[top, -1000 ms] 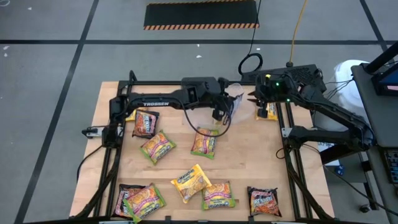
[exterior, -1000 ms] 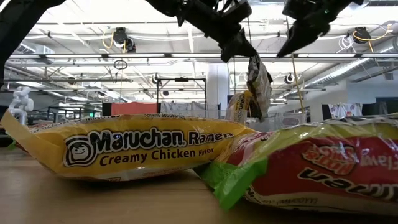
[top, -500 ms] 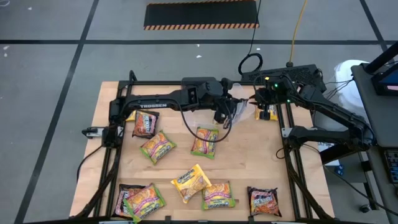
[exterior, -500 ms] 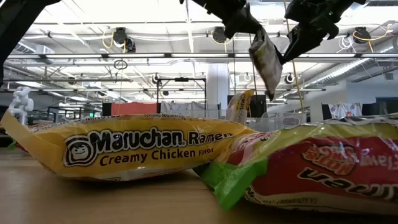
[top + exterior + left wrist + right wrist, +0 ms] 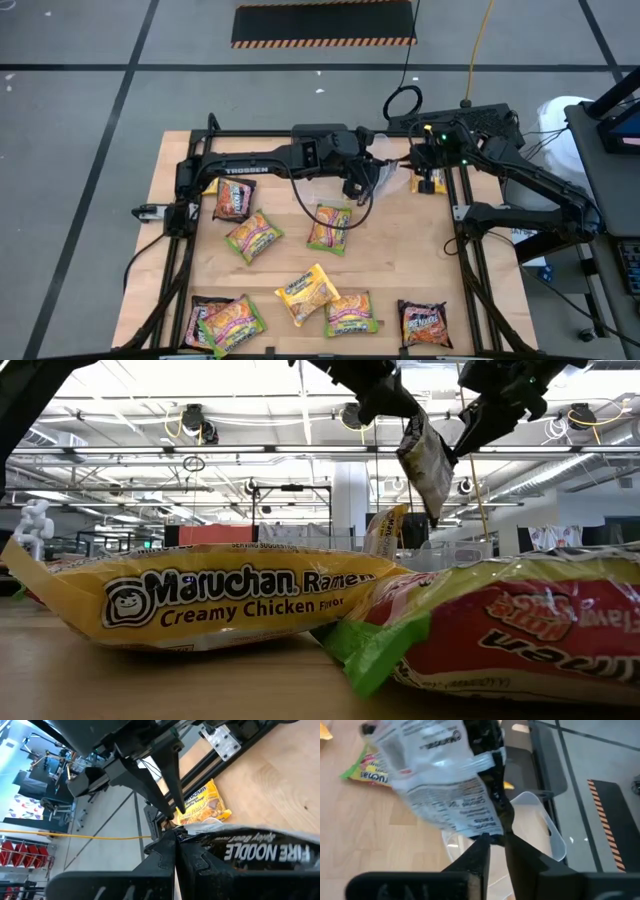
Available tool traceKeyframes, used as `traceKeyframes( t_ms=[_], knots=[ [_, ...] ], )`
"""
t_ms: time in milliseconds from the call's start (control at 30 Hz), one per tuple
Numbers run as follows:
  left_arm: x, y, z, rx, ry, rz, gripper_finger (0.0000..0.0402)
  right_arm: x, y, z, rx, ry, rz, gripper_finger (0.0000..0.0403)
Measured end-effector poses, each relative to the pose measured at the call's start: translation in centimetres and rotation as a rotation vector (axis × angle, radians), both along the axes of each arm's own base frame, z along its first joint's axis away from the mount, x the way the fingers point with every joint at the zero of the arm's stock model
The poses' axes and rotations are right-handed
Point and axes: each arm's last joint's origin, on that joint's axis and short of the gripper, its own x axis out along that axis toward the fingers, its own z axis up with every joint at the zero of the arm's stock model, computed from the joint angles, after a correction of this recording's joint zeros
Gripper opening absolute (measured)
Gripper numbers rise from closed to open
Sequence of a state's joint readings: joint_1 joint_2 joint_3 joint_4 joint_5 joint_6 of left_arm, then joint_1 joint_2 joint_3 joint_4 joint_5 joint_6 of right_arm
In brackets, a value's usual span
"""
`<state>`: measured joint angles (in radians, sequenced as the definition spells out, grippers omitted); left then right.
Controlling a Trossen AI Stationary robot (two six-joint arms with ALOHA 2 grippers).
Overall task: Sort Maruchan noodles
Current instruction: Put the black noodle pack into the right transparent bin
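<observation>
A dark Maruchan noodle packet [image 5: 428, 463] with a pale printed back [image 5: 445, 775] hangs high over the table's far right part. My left gripper [image 5: 397, 408] is shut on its upper end. My right gripper [image 5: 461, 446] comes at it from the table's right and is still part open around its edge. Several more packets lie flat on the table: dark [image 5: 233, 199], green-edged [image 5: 252, 237] [image 5: 328, 228] and yellow [image 5: 305, 290]. Another yellow packet [image 5: 430, 181] lies in the far right corner. My left gripper pinches the packet's upper end [image 5: 192, 838] between its two shut fingers, slanting down from above. The packet hangs below the fingers, tilted, clear of the table. My right gripper has the packet's dark sealed edge [image 5: 501, 822] between its two fingertips. It slants down from the table's right side.
A clear plastic tub [image 5: 540, 827] stands on the table under the held packet. Black frame rails [image 5: 462, 230] run along the table's left and right sides. More packets [image 5: 348, 313] [image 5: 422, 323] [image 5: 225, 321] lie along the near edge. Bare wood [image 5: 400, 260] shows at centre right.
My left gripper has risen and gone toward the right gripper, carrying the dark packet. The packet hung lower and apart from the right gripper a second ago. It is now higher and more tilted, with its edge between the right gripper's fingers.
</observation>
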<state>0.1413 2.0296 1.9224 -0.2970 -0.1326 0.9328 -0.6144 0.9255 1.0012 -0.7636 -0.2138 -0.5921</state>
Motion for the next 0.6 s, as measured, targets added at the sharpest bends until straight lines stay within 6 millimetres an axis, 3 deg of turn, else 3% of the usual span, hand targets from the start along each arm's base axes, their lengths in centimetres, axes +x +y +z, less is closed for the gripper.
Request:
traceKeyframes(
  t_ms=[300,600],
  knots=[
    [0.0,0.0,0.01,0.0,-0.001,0.0,0.0,0.44,-0.44,0.64,-0.067,-0.063,-0.035,0.0025],
    [0.02,0.0,0.0,0.005,0.0,-0.002,0.0,0.14,-0.48,0.31,-0.064,-0.01,-0.104,0.0057]
  ],
)
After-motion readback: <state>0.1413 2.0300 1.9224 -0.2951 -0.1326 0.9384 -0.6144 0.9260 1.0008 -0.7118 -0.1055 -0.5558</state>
